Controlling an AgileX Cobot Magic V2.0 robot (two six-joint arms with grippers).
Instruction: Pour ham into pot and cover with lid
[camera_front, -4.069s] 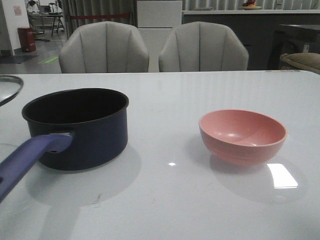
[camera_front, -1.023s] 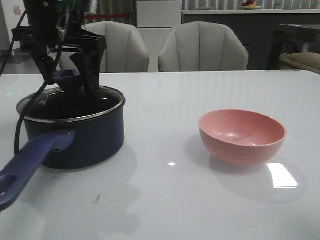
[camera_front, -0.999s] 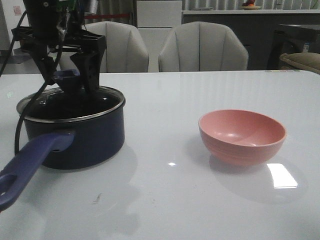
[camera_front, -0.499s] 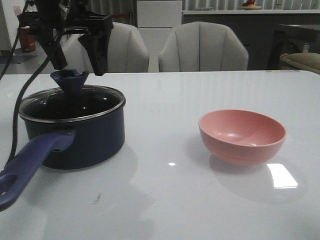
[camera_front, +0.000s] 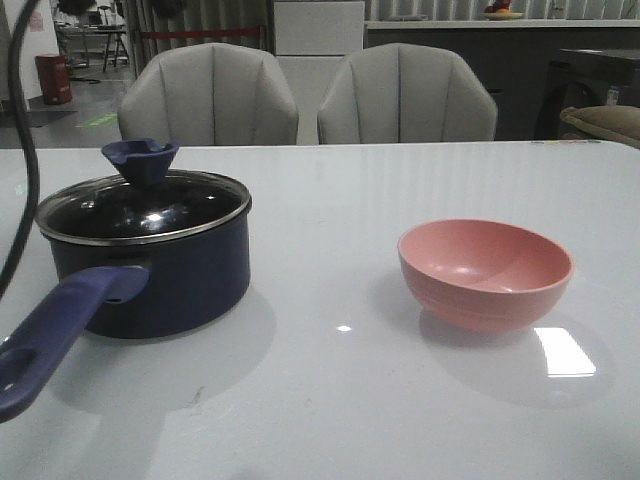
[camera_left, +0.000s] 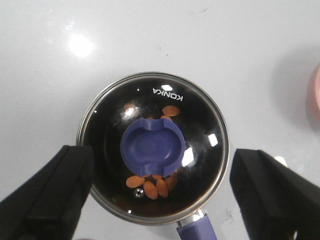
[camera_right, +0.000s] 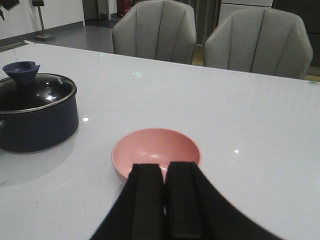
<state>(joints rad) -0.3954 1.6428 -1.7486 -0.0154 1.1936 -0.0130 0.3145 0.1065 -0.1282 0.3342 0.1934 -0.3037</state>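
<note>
The navy pot (camera_front: 150, 280) stands at the table's left with its purple-blue handle (camera_front: 55, 330) pointing toward me. The glass lid (camera_front: 140, 205) with its blue knob (camera_front: 140, 158) sits on the pot. In the left wrist view orange ham slices (camera_left: 152, 185) lie inside the pot under the lid (camera_left: 200, 125). My left gripper (camera_left: 160, 195) is open and empty, high above the knob (camera_left: 152, 146), at the top edge of the front view. My right gripper (camera_right: 165, 172) is shut and empty, near the empty pink bowl (camera_right: 156, 152), which also shows in the front view (camera_front: 485, 272).
Two grey chairs (camera_front: 210, 95) (camera_front: 405, 95) stand behind the table's far edge. A black cable (camera_front: 15, 180) hangs at the far left of the front view. The white table (camera_front: 330, 400) has bare surface between pot and bowl.
My left gripper let go of the lid's knob, opened and rose to the top edge of the front view. The lid is now on the pot. The bowl has not moved.
</note>
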